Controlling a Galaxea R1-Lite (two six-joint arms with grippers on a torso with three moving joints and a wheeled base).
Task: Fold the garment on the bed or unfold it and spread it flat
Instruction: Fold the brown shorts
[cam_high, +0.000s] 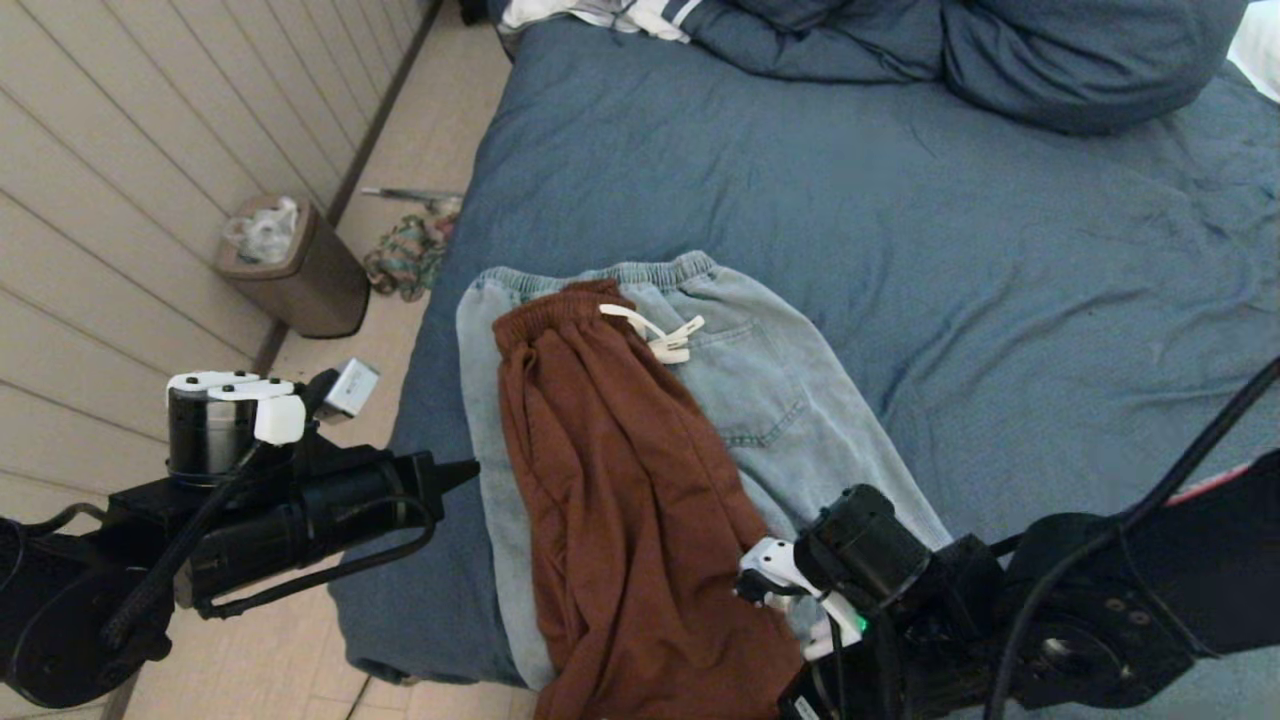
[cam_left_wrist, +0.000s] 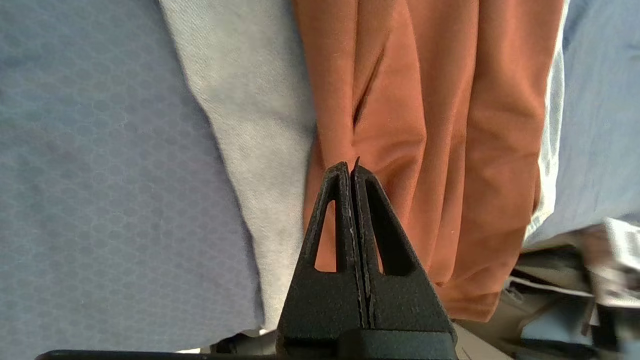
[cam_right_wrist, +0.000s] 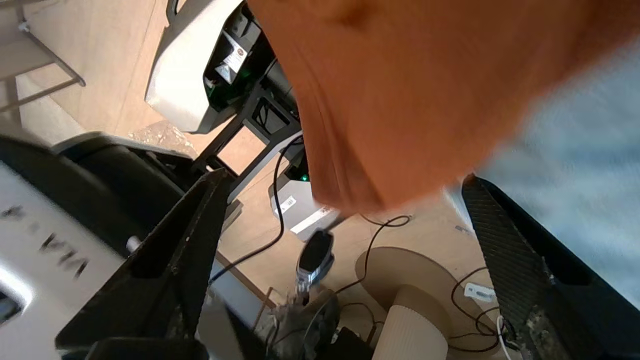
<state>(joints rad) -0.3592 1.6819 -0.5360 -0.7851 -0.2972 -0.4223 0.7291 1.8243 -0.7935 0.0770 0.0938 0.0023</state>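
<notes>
So the bed (cam_high: 1000, 300) fills most of the head view, all wrinkled slate-blue, with a heap of matching blue bedding (cam_high: 1000, 50) bunched up at the far end; near the left edge of the mattress there's a pair of light blue jeans (cam_high: 770, 390) lying flat, waistband at the far end, and a rust-brown pair of long pants (cam_high: 620, 480) laid right on top of them, overlapping the left part of the jeans; the pants have a white drawstring (cam_high: 660, 335) that flops onto the denim; the near hem of the pants hangs past the near edge of the bed.

The left gripper (cam_left_wrist: 351, 167) sits off the left side of the bed, pointing toward the clothes; in the left wrist view its jaws are pressed together with nothing between them, tips hanging over the brown fabric; can't tell if they touch it.

The right gripper (cam_right_wrist: 345, 210) is down at the near edge, by the near end of the clothes; jaws spread wide apart in the right wrist view, nothing clamped, with the pants' hem dangling just beyond the gap.

Off to the left on the floor: a brown trash bin (cam_high: 295, 265) against the wall and a crumpled bit of patterned cloth (cam_high: 405, 255) beside it.
</notes>
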